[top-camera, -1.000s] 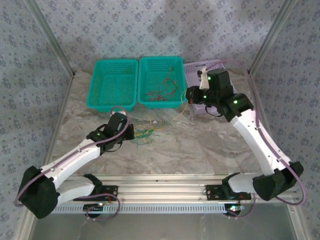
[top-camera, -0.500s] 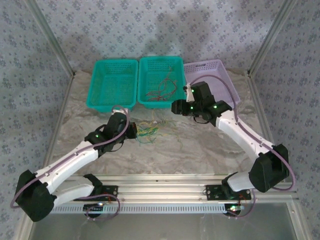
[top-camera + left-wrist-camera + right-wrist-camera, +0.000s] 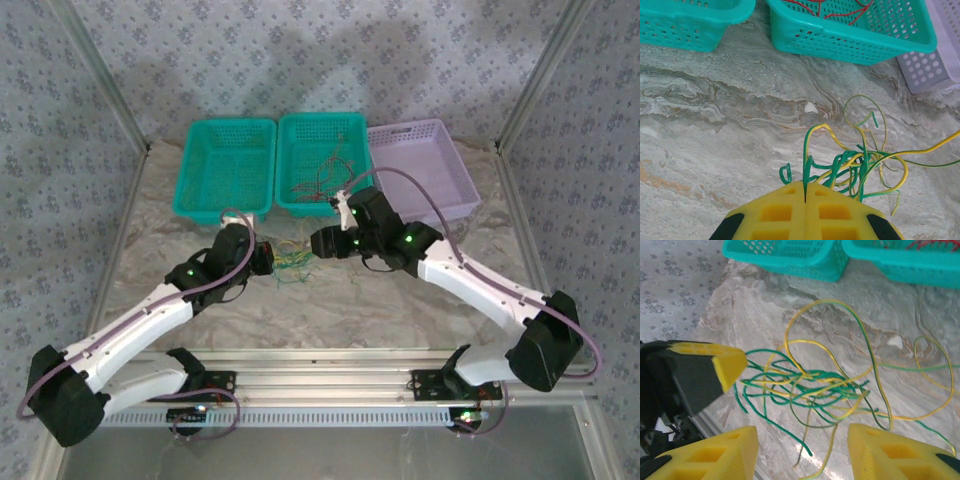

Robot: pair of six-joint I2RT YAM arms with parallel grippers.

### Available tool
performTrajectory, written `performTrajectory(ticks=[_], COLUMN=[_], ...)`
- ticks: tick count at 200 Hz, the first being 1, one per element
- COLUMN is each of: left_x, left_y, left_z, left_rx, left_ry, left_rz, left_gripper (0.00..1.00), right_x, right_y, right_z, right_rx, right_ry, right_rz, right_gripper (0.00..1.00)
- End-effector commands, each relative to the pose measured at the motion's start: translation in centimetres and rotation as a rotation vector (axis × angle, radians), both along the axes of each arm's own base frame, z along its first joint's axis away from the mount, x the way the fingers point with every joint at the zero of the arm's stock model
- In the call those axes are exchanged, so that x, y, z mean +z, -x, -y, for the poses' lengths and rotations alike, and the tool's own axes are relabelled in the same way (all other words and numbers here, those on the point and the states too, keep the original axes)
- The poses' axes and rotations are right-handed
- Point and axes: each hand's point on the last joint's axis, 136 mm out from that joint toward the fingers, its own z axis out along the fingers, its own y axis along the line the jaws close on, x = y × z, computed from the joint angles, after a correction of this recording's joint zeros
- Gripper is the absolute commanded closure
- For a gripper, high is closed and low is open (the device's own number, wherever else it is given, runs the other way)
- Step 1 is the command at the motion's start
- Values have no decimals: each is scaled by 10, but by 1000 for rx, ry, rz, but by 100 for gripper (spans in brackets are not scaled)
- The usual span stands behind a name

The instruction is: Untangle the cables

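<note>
Green and yellow, the loose cables (image 3: 292, 262) lie snarled on the marbled worktop (image 3: 400, 290), between the two arms and just in front of the middle teal basket (image 3: 320, 117). From overhead we see both arms meeting at that knot, the left jaws at its left edge and the right jaws over its right side, but from up there we cannot tell how either pair stands.

The left wrist view settles one. The left jaws are pressed together, with a green strand (image 3: 805, 160) running straight into the seam between the yellow fingers (image 3: 785, 195). The rest of the tangle fans out to the right.

The right wrist view gives us the other. The right jaws stand spread, their yellow fingers (image 3: 715, 455) well apart. A few strand ends reach into the gap unpinched, and the left arm's yellow fingertip (image 3: 727, 365) sits at the snarl's left.

Overhead again, red cables (image 3: 325, 180) rest inside the middle basket, flanked by the left teal basket (image 3: 230, 122) and the lilac basket (image 3: 415, 125).
</note>
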Motion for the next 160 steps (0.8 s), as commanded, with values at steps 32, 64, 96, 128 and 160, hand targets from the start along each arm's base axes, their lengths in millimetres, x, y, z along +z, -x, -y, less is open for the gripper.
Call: performTrajectory(ticks=[32, 64, 96, 128, 160], left_x=[18, 21, 24, 24, 23], left_y=[-4, -4, -3, -2, -1], left_z=[4, 7, 7, 6, 10], left_rx=[23, 15, 17, 21, 10], left_ry=[26, 25, 22, 22, 22], left_rz=[23, 25, 34, 37, 34], left_gripper=[100, 100, 100, 100, 100], right_x=[-39, -58, -79, -91, -91], right_y=[16, 10, 3, -1, -10], right_z=[-12, -24, -26, -19, -27], right_rx=[-9, -9, -51, -100, -120], right_ry=[43, 56, 92, 120, 80], right_rz=[-79, -122, -181, -193, -186], right_gripper=[51, 59, 61, 58, 68])
